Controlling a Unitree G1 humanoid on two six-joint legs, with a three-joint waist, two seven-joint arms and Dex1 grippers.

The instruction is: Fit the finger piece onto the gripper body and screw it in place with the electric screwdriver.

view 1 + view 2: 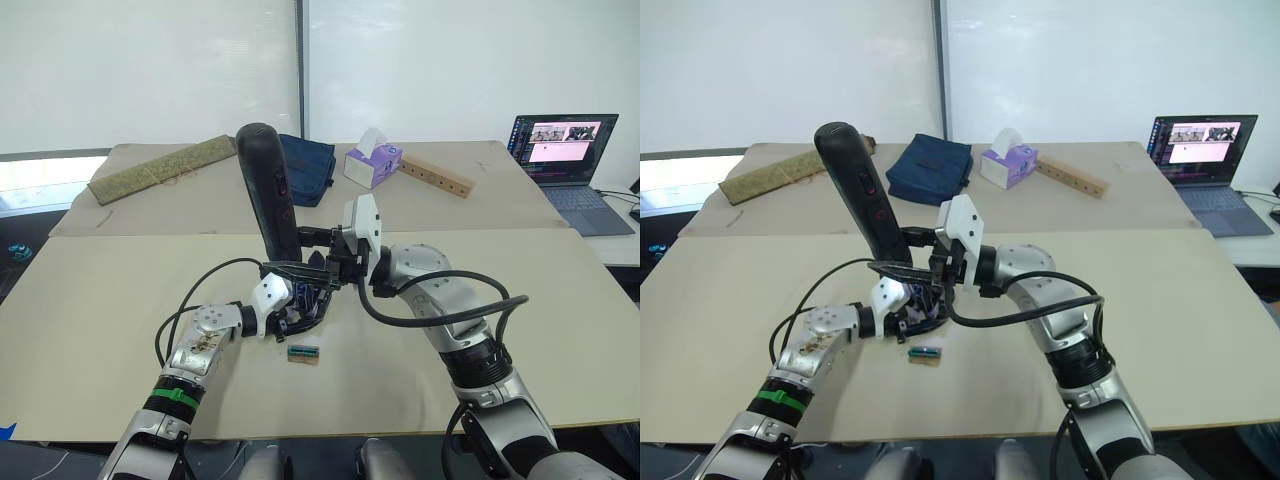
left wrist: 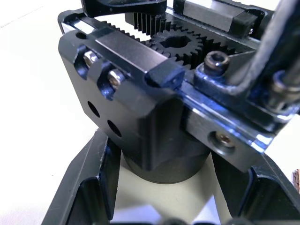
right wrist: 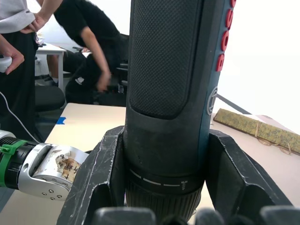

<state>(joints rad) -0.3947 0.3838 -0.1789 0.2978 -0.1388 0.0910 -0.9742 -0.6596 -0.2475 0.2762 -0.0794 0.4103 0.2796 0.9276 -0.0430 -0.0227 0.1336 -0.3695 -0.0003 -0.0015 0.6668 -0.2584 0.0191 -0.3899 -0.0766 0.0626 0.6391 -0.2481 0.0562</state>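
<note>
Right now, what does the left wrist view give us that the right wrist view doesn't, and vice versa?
Left wrist view alone: the black geared gripper body up close, with toothed racks, a central gear and silver screws, sitting between the left gripper's black fingers.

Right wrist view alone: the thick black matte electric screwdriver clamped between the right gripper's fingers, people standing behind, and a long tan mat.

Both: the pale tabletop.

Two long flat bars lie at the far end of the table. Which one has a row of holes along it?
The tan wooden bar, to the right of the tissue box. The greenish bar at far left has a rough surface without holes.
</note>
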